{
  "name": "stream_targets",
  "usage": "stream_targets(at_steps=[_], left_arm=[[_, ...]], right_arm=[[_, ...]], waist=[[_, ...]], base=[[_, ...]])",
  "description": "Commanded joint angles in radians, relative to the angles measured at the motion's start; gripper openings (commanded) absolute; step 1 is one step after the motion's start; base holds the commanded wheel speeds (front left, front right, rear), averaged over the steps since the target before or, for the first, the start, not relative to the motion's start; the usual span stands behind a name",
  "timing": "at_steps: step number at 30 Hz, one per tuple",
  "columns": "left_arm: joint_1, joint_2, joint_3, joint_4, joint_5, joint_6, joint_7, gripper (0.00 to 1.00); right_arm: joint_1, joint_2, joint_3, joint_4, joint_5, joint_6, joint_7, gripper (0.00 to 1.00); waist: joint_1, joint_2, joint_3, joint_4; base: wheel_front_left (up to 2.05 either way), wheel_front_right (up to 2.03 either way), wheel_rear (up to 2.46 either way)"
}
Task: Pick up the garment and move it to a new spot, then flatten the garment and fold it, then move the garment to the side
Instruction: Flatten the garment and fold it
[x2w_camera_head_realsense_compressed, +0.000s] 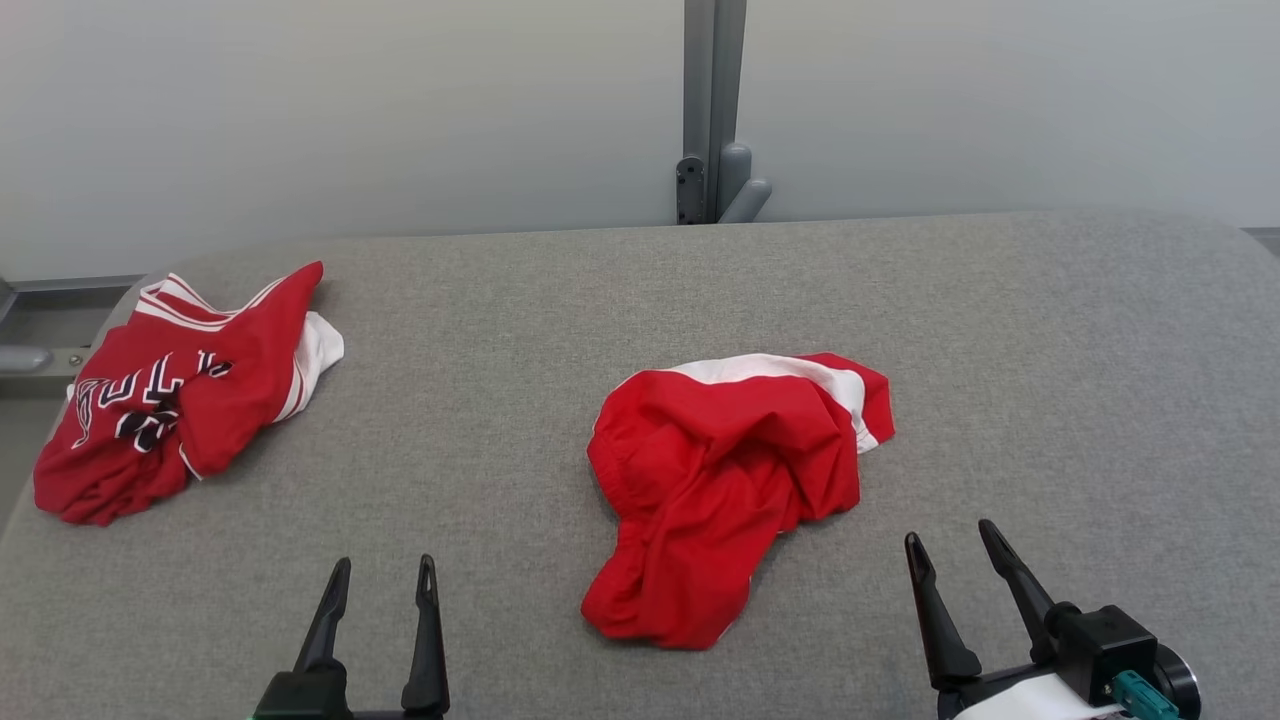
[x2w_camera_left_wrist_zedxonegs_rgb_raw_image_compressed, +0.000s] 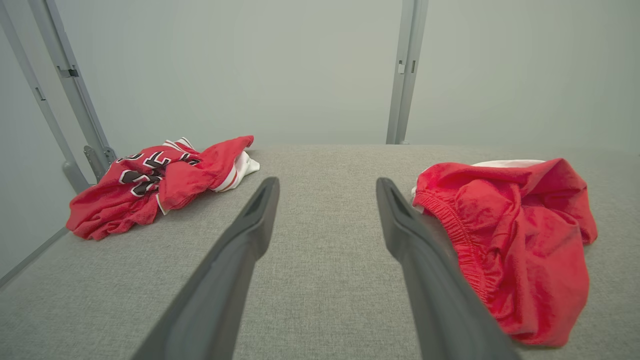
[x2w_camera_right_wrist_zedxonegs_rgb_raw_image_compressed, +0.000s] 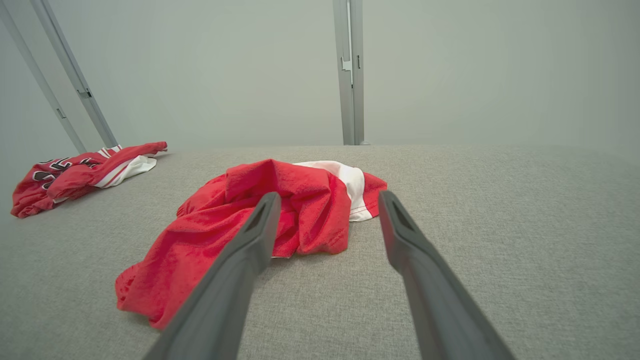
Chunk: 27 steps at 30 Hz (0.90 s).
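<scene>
Head view: a grey fabric worktop (x2w_camera_head_realsense_compressed: 1050, 400) takes up the lower two thirds of the frame. Just right of centre lie crumpled red shorts (x2w_camera_head_realsense_compressed: 720, 480) with a white side stripe. The heap is thickest in the middle of the frame, and one lobe trails down toward the lower centre. Judged to be the task's garment, since it sits between both arms where either can reach it.

At lower left of the frame is the left tool (x2w_camera_head_realsense_compressed: 385, 562), fingers pointing up the frame and spread wide, gripping nothing and well apart from any cloth. At lower right is the right tool (x2w_camera_head_realsense_compressed: 950, 532), equally wide and empty. Its tips are near the shorts' lower right edge, with bare worktop between them.

A red jersey (x2w_camera_head_realsense_compressed: 170, 400) with lettering is heaped at the far left of the frame near the worktop's edge, well apart from the shorts. Probably put there to leave the middle free for spreading and folding; that is a guess.

Left wrist view: the elastic waistband lies just beside the finger on the right of that frame. Right wrist view: the shorts are ahead and to the left. One finger overlaps the cloth in the picture, and contact cannot be told from there.

Judgement: the first pick is not yet made, and both tools are held well above the worktop and open as a ready pose. The raised fold along the heap's top looks the easiest pinch. Risk: thin cloth, several layers caught at once, so the shorts come up bunched.
</scene>
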Motion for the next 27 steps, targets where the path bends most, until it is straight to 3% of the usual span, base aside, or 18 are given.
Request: stream_targets(at_steps=[1,5,14,19,27], left_arm=[[-0.021,0.0,0.0,0.014,-0.001,-0.004,0.0,1.0],[-0.047,0.0,0.002,0.027,-0.004,-0.006,0.0,1.0],[-0.195,0.0,-0.045,0.171,-0.043,-0.059,-0.001,1.0],[-0.336,0.001,-0.104,0.335,-0.104,-0.114,-0.001,1.0],[-0.603,0.001,-0.206,0.665,-0.271,-0.15,0.011,1.0]], right_arm=[[-0.003,-0.002,0.001,0.002,0.002,0.0,-0.003,1.0],[-0.006,-0.002,0.005,0.005,-0.003,0.0,-0.003,1.0],[-0.044,-0.002,0.027,0.012,-0.02,0.0,-0.003,1.0],[-0.069,-0.001,0.036,0.011,-0.04,0.0,-0.003,1.0],[-0.12,-0.002,0.043,0.017,-0.05,0.0,-0.003,1.0]], waist=[[0.0,0.0,0.003,-0.002],[0.0,0.0,0.01,-0.006],[0.0,0.0,0.061,-0.057],[0.0,0.0,0.11,-0.088],[0.0,0.0,0.177,-0.15]], base=[[0.0,0.0,0.0],[0.0,0.0,0.0],[0.0,0.0,0.0],[0.0,0.0,0.0],[0.0,0.0,0.0]])
